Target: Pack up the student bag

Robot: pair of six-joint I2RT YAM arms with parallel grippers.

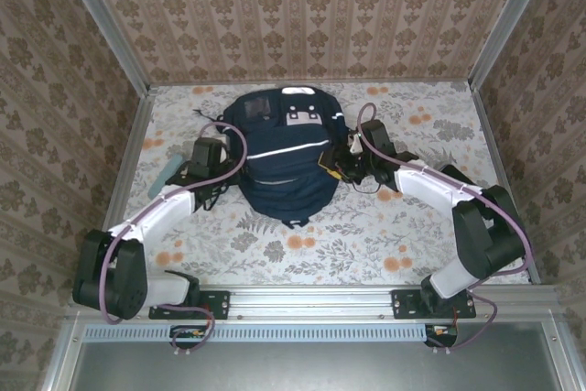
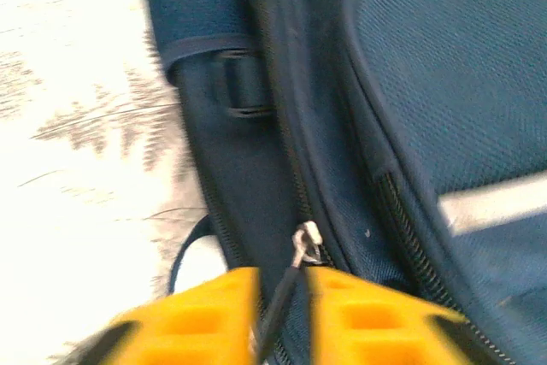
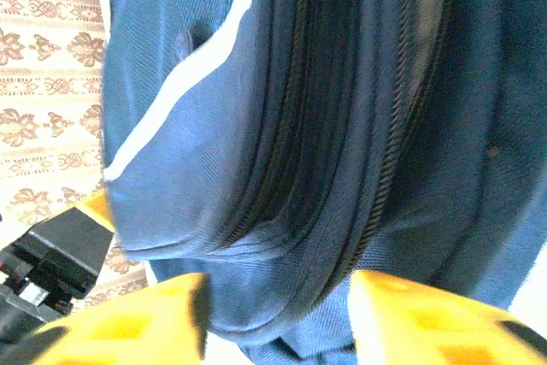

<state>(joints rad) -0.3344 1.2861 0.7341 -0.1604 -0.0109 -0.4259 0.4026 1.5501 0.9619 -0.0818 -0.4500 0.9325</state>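
- Left gripper (image 2: 282,278) up close: jaws barely parted, zip pull (image 2: 306,242) cord running through the gap.
- Right gripper (image 3: 278,284) is spread wide, with the student bag (image 3: 214,126) bulging in between.
- Bag lies flat mid-table (image 1: 366,226), between both arms.
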